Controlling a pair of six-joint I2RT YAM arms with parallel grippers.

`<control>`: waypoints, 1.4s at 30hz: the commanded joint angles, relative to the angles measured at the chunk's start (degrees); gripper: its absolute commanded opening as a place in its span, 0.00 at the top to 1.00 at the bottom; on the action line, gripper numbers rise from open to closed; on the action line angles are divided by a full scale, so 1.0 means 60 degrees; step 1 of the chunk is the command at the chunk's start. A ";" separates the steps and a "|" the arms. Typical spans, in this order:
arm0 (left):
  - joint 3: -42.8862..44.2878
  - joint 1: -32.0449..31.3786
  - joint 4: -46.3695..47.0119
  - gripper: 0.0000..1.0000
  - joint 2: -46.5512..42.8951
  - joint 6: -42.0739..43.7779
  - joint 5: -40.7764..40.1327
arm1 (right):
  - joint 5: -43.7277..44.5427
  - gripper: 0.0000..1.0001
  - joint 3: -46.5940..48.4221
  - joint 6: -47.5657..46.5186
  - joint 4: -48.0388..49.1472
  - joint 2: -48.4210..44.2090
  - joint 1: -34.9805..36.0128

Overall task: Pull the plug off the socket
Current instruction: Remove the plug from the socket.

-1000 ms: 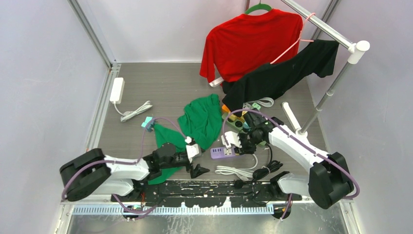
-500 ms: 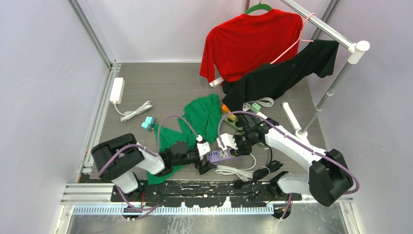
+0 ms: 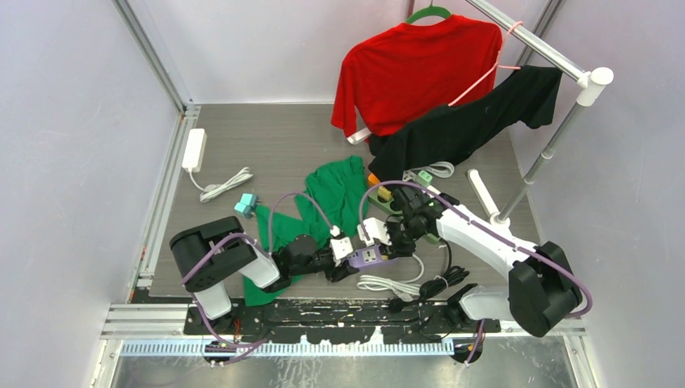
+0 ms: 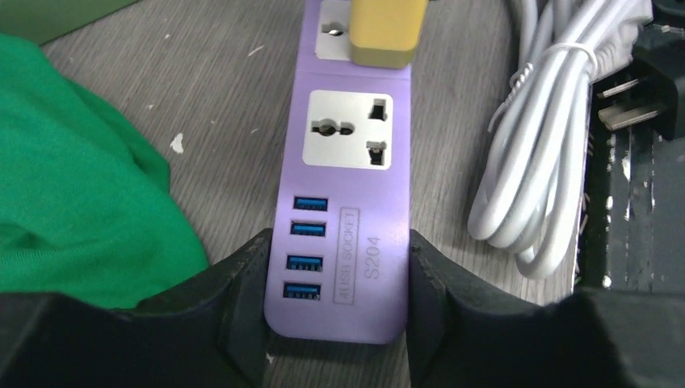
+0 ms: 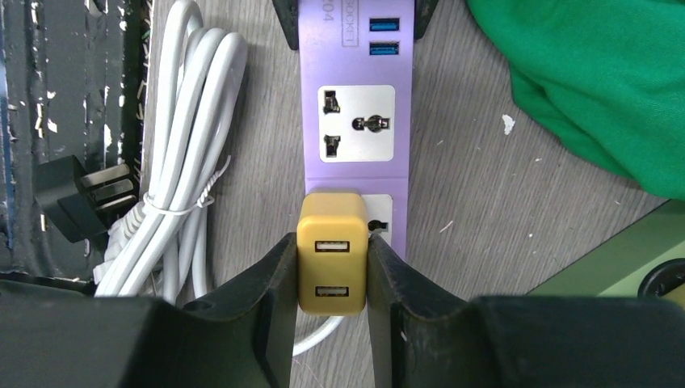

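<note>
Grey wood-grain table [image 3: 266,145] carries a purple power strip [image 4: 343,242] near its front edge, with a coiled white cord [image 4: 541,145] just beside it. At the strip's USB end the left gripper [image 4: 338,250] clamps it, one finger against each side. At the other end the right gripper [image 5: 331,242] pinches the yellow plug [image 5: 331,271], which sits in the end socket.

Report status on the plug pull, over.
Left gripper clamped on purple strip. Right gripper shut on yellow plug, plug seated. White cable alongside, not blocking.
</note>
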 commanded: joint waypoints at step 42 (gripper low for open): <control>-0.0196 -0.0048 0.0259 1.00 0.0099 0.0323 -0.0255 | -0.0345 0.99 -0.0217 -0.1954 -0.1350 0.0176 -0.0525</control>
